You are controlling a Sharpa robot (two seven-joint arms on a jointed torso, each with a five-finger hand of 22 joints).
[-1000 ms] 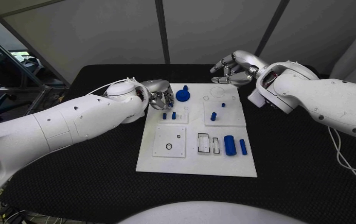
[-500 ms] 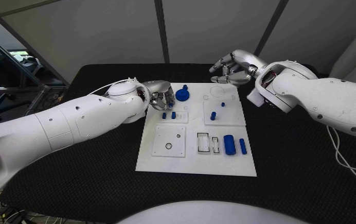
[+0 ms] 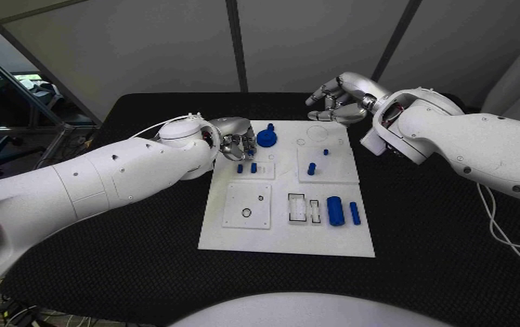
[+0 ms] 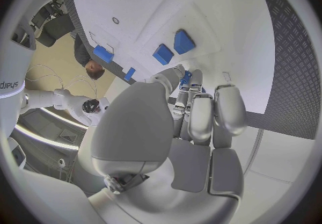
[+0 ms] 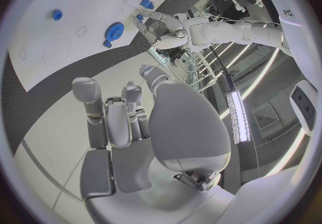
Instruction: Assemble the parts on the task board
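White task board (image 3: pixel 284 240) sits mid-table on the black table (image 3: pixel 141 259), long axis running 12 to 6. Board recesses: a raised square tile at about 8 o'clock with a small black ring (image 3: pixel 247 213) on it; two narrow rectangular slots (image 3: pixel 303 210) at centre-low; beside them toward 4 o'clock a fat blue cylinder (image 3: pixel 335 212) and a thinner blue pin (image 3: pixel 355 213) lying flat, just apart. Upper left tile holds two short blue pegs (image 3: pixel 247 168) standing side by side. Upper right tile holds one blue peg (image 3: pixel 311 169) and a tiny blue stud (image 3: pixel 325 152). Blue gear (image 3: pixel 267 138) stands at 11 o'clock on the board, a faint circular outline at 1 o'clock. Left hand (image 3: pixel 233 143) at the board's 10 o'clock edge, just beside the gear, fingers curled in; whether it pinches anything, cannot tell. Right hand (image 3: pixel 338 101) off the board's 1 o'clock corner over the table, fingers curled, nothing seen in it.
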